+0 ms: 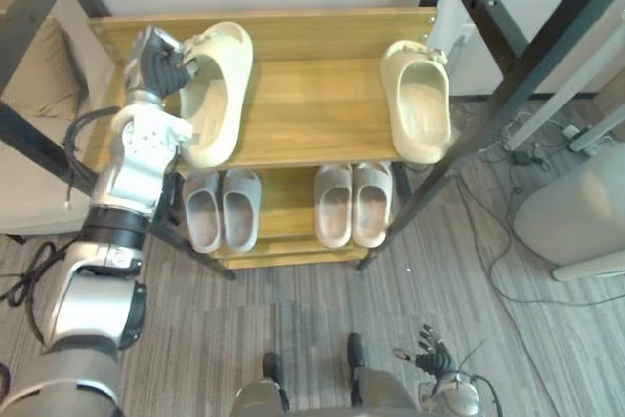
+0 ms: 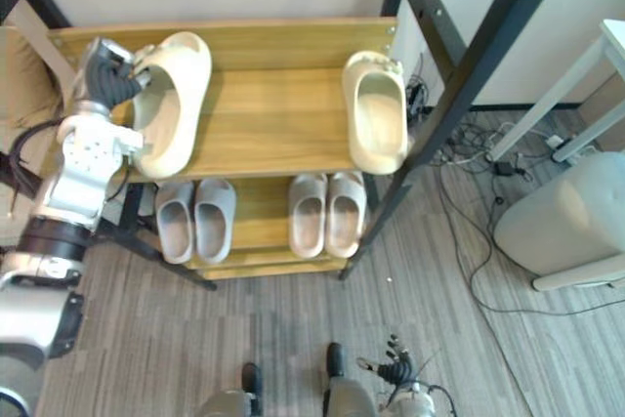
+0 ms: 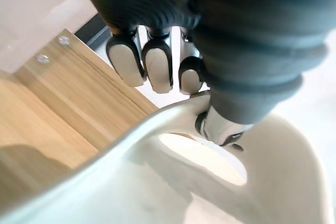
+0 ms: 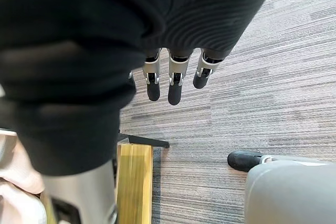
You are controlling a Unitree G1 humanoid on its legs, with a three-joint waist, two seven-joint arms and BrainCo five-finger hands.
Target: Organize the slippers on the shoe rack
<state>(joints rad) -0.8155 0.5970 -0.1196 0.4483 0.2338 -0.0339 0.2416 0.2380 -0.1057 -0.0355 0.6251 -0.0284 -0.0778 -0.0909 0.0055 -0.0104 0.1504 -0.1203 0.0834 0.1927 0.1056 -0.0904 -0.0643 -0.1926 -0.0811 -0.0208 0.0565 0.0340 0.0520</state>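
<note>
A cream slipper [image 1: 217, 95] lies at the left end of the wooden shoe rack's top shelf [image 1: 312, 109], heel towards me. My left hand [image 1: 161, 61] is at its far end, shut on the strap [image 3: 152, 124]: the fingers [image 3: 157, 69] curl over it and the thumb hooks beneath. The second cream slipper [image 1: 420, 104] lies on its own at the right end of the same shelf. Two pairs of grey slippers [image 1: 223, 207] [image 1: 352, 202] sit on the lower shelf. My right hand [image 1: 435, 354] hangs low over the floor, its fingers [image 4: 176, 85] relaxed and holding nothing.
Black metal frame posts [image 1: 508, 95] slant past the rack's right side, and another crosses at the left. A pale rounded bin [image 1: 576, 207] and loose cables [image 1: 518, 153] lie on the grey floor to the right. A beige cushion [image 1: 44, 75] sits left of the rack.
</note>
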